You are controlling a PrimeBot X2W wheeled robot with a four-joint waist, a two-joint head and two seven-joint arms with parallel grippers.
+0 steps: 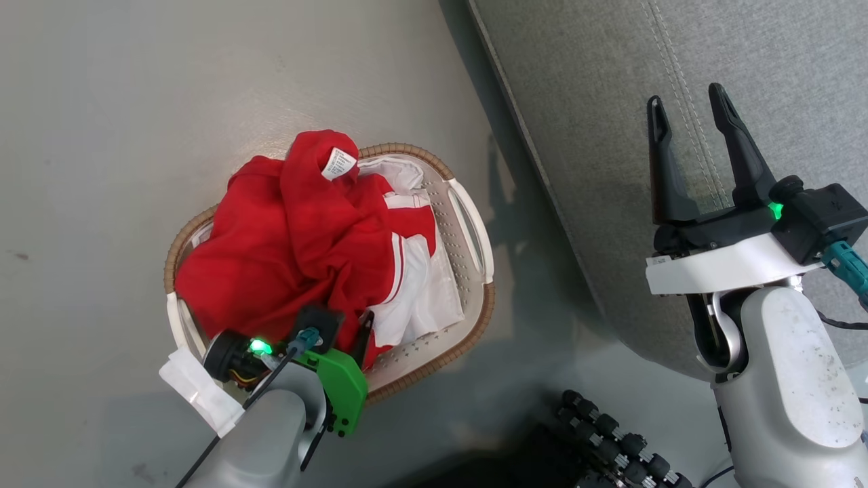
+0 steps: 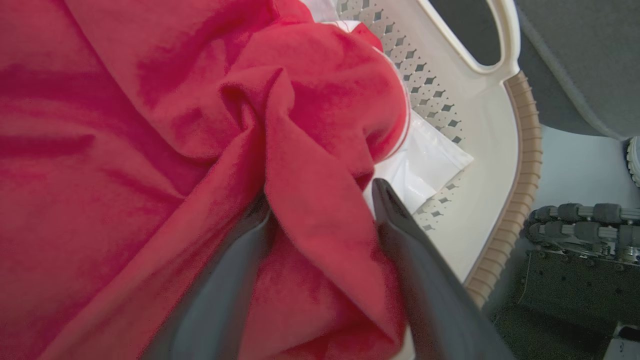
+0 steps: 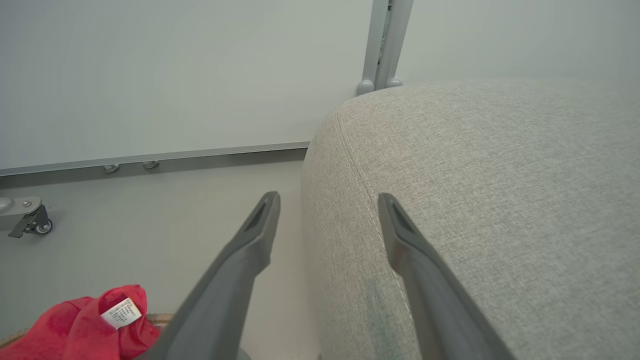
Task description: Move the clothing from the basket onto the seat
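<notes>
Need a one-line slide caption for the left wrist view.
Open left gripper, fingers straddling a fold of red clothing inside the white perforated basket, grey sofa beyond.

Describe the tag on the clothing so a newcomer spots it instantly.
Left of the grey sofa, an oval white basket with a brown woven rim sits on the floor, heaped with red clothing. On the heap's far, raised fold is the tag: a small white rectangle with fine print, unlike the larger plain white fabric panels nearby.
</notes>
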